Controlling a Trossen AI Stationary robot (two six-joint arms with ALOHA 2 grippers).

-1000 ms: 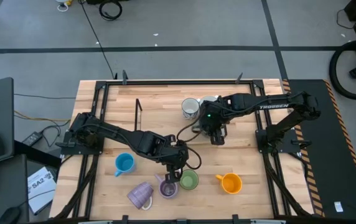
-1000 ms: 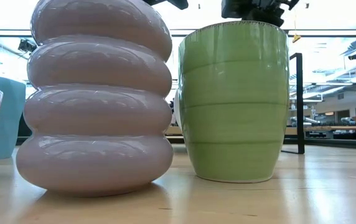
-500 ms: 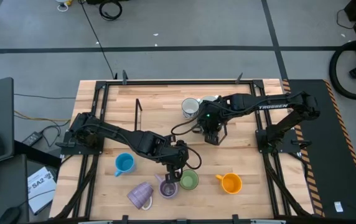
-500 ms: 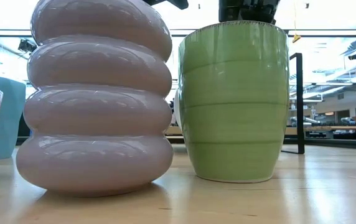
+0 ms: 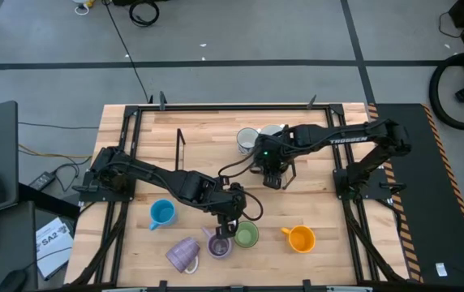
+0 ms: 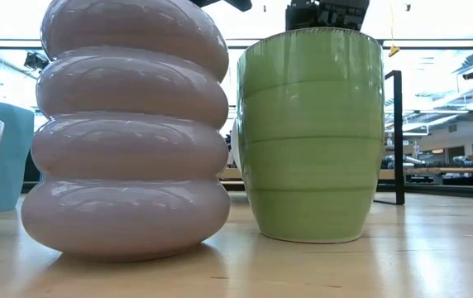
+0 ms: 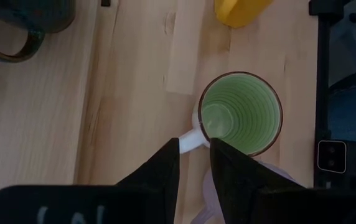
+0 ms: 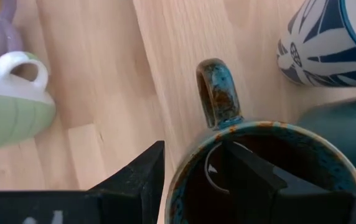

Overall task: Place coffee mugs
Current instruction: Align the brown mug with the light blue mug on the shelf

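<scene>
Brown-teal mug (image 8: 271,168) rim below right fingers (image 8: 252,171) — left fingers (image 7: 193,163) spread above green mug (image 7: 240,112) handle.

Left gripper (image 7: 194,163) fingers hover above white handle of green mug (image 7: 240,113); orange mug (image 7: 240,11) beyond it.

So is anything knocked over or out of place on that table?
Yes: one lilac mug lies on its side at the table's front edge, beside the upright lilac mug and green mug. No spill or damage shows.
</scene>
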